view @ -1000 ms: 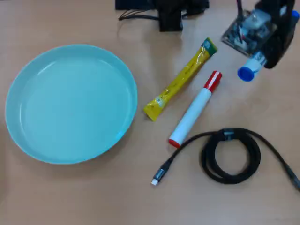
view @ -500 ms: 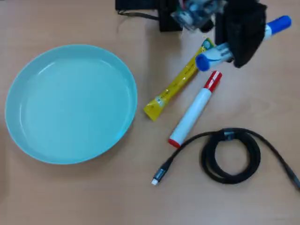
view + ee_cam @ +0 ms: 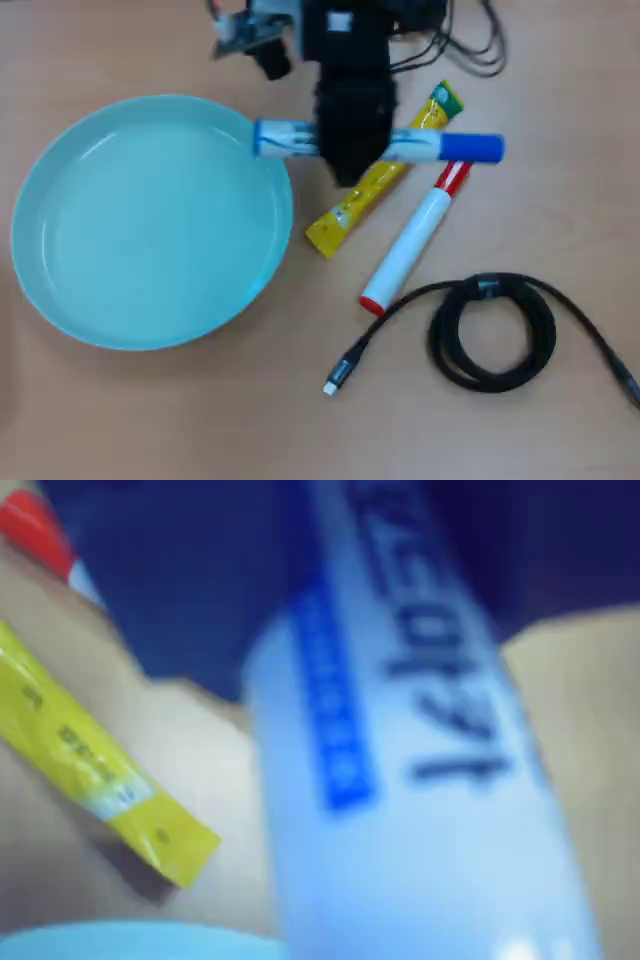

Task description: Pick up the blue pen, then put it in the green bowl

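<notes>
My gripper (image 3: pixel 352 160) is shut on the blue pen (image 3: pixel 440 147), which it holds level above the table. The pen's blue cap points right and its other end reaches over the right rim of the green bowl (image 3: pixel 60 300). The black gripper body hides the pen's middle in the overhead view. In the wrist view the blue pen (image 3: pixel 400 810) fills the frame, blurred, with blue print on its white barrel. The bowl is empty; its rim (image 3: pixel 130 942) shows at the bottom of the wrist view.
A yellow sachet (image 3: pixel 385 172) (image 3: pixel 90 770) lies slantwise just under the gripper. A white marker with a red cap (image 3: pixel 415 235) lies right of it. A coiled black cable (image 3: pixel 492 330) lies at the lower right. The arm's base and wires (image 3: pixel 450 30) sit at the top edge.
The gripper has carried the blue pen leftward from the top right to the bowl's right rim, turning the pen level. The other things have not moved.
</notes>
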Robot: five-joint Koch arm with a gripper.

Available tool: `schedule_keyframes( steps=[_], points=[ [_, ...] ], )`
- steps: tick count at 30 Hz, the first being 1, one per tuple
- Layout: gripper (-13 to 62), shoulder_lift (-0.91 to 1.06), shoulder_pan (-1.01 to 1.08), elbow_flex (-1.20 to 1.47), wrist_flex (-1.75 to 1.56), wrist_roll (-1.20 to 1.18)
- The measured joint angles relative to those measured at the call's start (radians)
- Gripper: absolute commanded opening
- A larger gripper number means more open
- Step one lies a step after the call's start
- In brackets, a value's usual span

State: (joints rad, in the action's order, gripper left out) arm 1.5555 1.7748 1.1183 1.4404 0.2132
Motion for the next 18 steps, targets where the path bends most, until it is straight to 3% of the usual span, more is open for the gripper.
schedule_keyframes(
  steps=[18],
  points=[
    [-6.8, 0.002, 0.522, 0.032, -0.219, 0.000]
  ],
)
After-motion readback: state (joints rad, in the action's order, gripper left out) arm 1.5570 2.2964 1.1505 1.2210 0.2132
